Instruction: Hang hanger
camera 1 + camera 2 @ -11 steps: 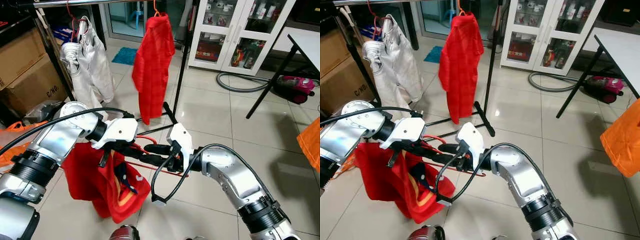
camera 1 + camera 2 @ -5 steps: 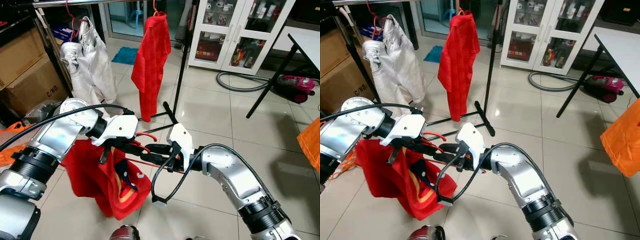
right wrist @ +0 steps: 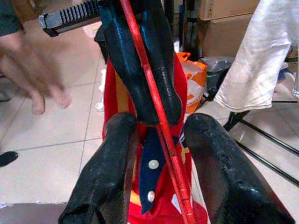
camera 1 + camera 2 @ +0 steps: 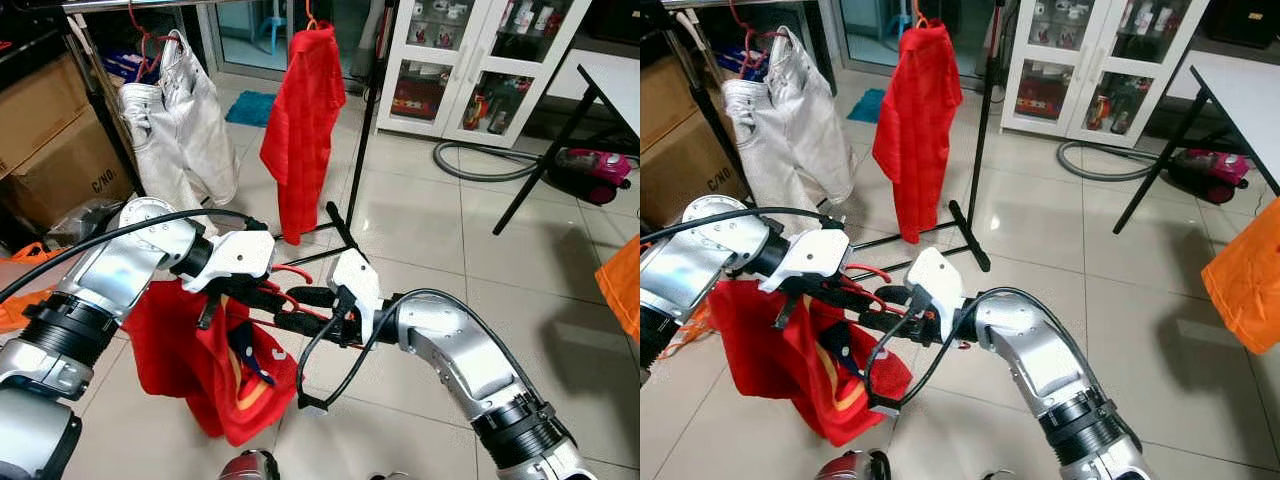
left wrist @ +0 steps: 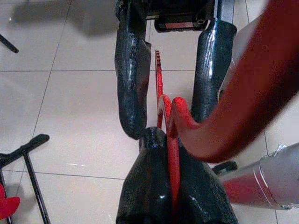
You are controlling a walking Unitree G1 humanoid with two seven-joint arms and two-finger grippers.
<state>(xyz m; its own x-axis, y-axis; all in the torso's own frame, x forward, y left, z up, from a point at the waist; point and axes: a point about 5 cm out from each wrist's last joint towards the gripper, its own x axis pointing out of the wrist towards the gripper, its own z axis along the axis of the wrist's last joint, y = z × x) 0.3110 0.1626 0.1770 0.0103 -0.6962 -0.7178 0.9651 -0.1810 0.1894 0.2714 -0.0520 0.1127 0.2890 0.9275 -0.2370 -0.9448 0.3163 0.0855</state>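
While the left gripper [image 5: 169, 196] is kept clamped on the hanger [image 4: 300, 320], the right gripper [image 3: 154, 182] is spread open astride its bar; both have hardly moved, so the rail [image 4: 130, 5] remains far above.

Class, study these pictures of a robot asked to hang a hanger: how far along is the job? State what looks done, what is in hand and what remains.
Done: the red garment is already on the red hanger. In hand: the left gripper is shut on the hanger, and the right gripper's open fingers straddle its bar, low in front of the robot. Left: hooking it over the clothes rail, beside the white trousers and red shirt.
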